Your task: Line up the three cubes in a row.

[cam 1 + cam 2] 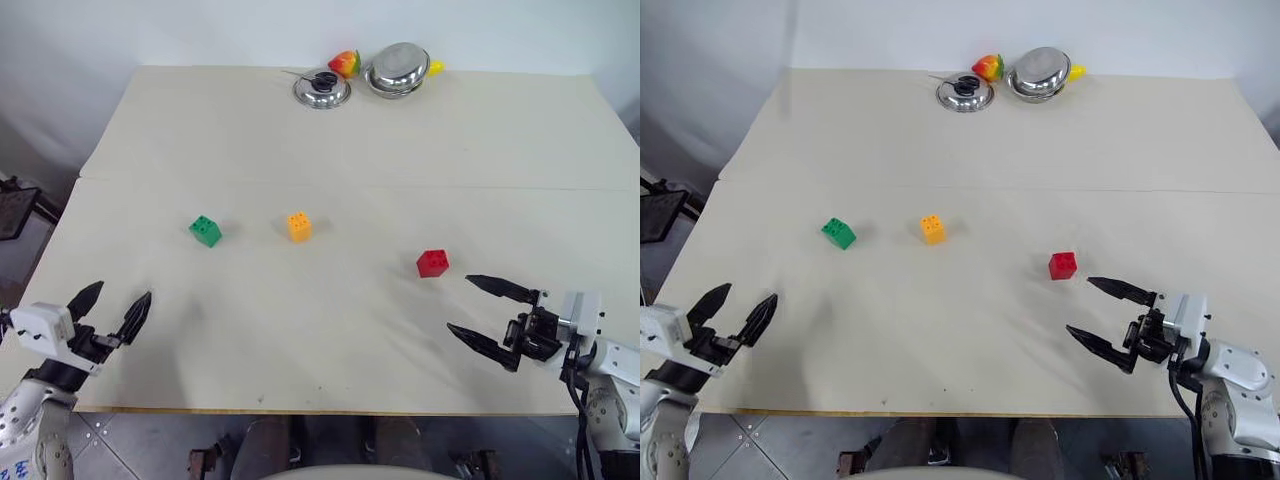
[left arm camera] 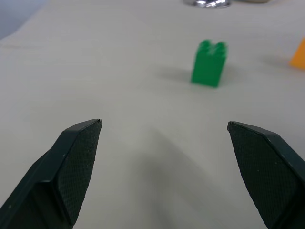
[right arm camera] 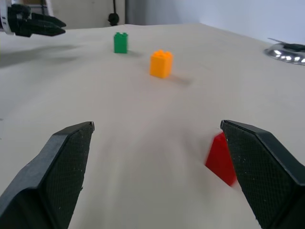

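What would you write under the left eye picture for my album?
Green cube, orange cube and red cube dot the table; both open grippers, left and right, wait nearby.

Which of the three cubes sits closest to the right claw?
The red cube, just ahead of the open right claw; the orange-yellow cube and green cube lie farther left.
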### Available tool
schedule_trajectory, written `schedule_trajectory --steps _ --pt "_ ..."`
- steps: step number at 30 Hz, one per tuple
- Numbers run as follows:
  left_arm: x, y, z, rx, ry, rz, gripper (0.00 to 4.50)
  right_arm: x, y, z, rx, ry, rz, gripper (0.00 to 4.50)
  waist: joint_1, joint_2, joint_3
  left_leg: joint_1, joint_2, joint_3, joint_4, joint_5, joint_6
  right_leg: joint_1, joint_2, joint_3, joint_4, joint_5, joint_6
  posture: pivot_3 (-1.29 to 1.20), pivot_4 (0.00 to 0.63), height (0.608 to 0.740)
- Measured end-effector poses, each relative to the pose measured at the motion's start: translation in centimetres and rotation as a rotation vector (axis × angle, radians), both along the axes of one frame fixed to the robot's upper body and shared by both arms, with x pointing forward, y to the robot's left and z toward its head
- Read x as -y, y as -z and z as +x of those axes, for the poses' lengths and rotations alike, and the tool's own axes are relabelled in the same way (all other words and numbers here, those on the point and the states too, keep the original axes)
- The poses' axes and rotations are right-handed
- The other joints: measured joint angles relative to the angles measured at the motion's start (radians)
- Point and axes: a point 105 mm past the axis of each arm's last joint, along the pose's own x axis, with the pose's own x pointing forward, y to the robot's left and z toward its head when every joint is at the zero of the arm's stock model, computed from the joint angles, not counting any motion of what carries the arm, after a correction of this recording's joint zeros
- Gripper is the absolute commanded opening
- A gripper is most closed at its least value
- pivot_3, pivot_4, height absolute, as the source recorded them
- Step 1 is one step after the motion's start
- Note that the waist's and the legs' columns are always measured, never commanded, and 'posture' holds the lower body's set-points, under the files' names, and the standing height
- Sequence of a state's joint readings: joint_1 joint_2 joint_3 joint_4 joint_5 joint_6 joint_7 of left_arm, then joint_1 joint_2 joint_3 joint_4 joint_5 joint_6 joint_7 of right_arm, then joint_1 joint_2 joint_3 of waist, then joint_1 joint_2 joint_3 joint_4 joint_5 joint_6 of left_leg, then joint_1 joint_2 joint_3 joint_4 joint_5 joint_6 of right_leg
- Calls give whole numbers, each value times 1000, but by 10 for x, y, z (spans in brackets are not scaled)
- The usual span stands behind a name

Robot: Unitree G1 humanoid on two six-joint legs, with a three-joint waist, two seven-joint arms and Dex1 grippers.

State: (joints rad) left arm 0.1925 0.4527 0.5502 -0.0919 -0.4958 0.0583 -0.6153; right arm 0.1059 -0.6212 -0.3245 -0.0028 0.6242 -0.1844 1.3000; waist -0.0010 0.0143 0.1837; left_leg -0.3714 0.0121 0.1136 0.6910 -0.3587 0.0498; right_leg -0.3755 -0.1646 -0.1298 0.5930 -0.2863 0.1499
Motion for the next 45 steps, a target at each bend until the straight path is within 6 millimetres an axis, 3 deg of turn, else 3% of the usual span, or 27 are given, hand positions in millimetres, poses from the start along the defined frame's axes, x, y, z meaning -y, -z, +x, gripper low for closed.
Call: schedule_trajectory --steps 6,14,17,24,27,33,36,40,45 --pt "33 -17 50 29 129 22 4500 3 -2 2 13 8 -13 4453 1 0 0 0 0 1 0 1 1 0 1 0 1 0 0 0 150 740" --pt "49 -2 106 -69 168 58 4500 -5 -9 5 20 -3 -13 4453 -1 -1 0 0 0 2 0 1 1 0 3 -1 1 0 0 0 150 740" --pt "50 -1 115 -79 162 52 3869 -6 -11 6 27 8 -4 4500 0 -2 0 0 0 2 0 1 1 0 3 -1 1 0 0 0 150 740" --pt "59 -1 117 -80 239 86 1570 -6 -6 5 12 42 -9 4500 2 -2 0 0 0 2 0 1 1 0 2 -1 1 0 0 0 150 740" --pt "69 -3 111 -79 350 119 1505 -4 -1 1 -7 53 -15 4500 2 -2 0 0 0 2 0 1 1 0 3 -1 1 0 0 0 150 740" --pt "141 -53 82 26 915 250 1505 15 5 -13 -42 113 -65 4500 12 -3 0 0 -1 2 2 1 1 0 3 0 1 0 1 0 150 740" --pt "181 -62 79 51 1116 324 1505 29 2 -20 -42 148 -93 4500 19 -3 0 0 -1 4 3 1 1 1 3 1 1 1 1 0 150 740" --pt "250 -49 79 43 1345 377 1505 38 4 -30 -68 170 -114 4500 28 -3 1 -1 -7 4 3 1 2 1 5 2 -1 1 2 0 150 740" --pt "288 -20 98 -38 1364 426 1505 41 6 -38 -81 203 -117 4500 23 -5 2 -1 -4 5 2 1 2 0 7 2 -2 1 2 0 150 740"
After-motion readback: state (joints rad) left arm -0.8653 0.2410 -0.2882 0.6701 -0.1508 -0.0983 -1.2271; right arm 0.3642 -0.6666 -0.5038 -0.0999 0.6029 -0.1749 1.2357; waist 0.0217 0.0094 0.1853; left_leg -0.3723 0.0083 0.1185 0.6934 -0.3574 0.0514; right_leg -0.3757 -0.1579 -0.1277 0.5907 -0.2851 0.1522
